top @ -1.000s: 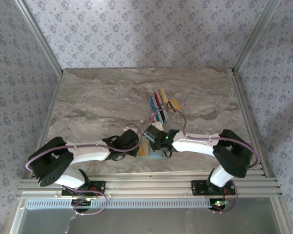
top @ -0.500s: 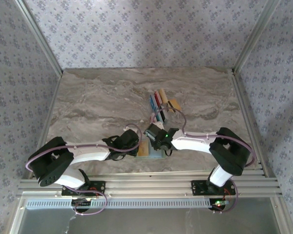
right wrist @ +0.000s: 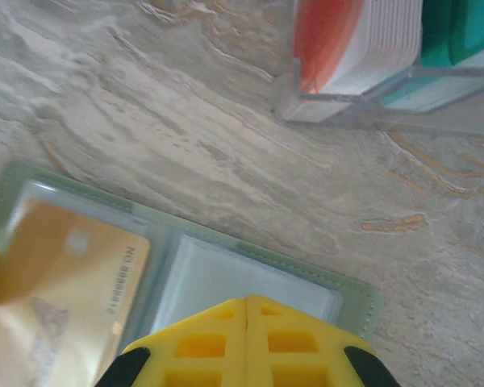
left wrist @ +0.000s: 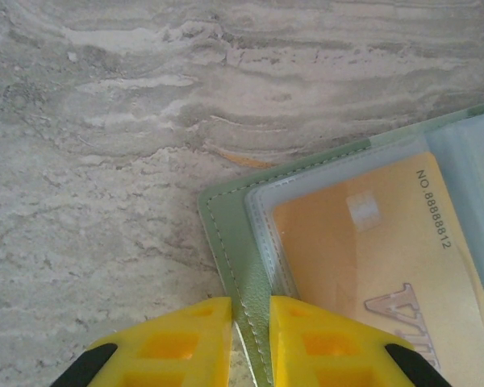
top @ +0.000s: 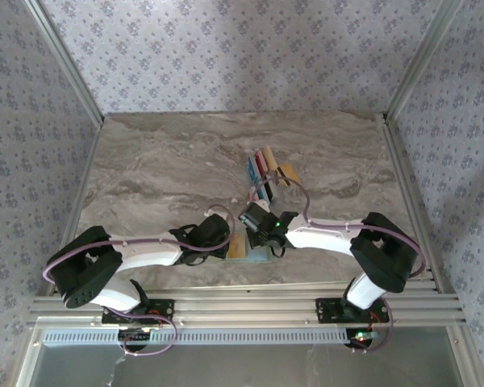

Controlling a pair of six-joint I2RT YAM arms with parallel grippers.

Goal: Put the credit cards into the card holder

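Observation:
The card holder lies open near the table's front edge, pale green with clear pockets. My left gripper is shut on its green left edge. A tan credit card sits in the left pocket. My right gripper is shut with nothing between its fingers, and hangs over the empty right pocket. More credit cards stand further back, among them a white-and-red one and a teal one.
The spare cards stand on edge in a small clear rack, just beyond the holder's far edge. Metal frame rails run along the near edge. Patterned walls close in the marble table on three sides.
The right gripper has shifted slightly over the holder's right side and now has its jaws fully together. The left arm and the holder have not moved.

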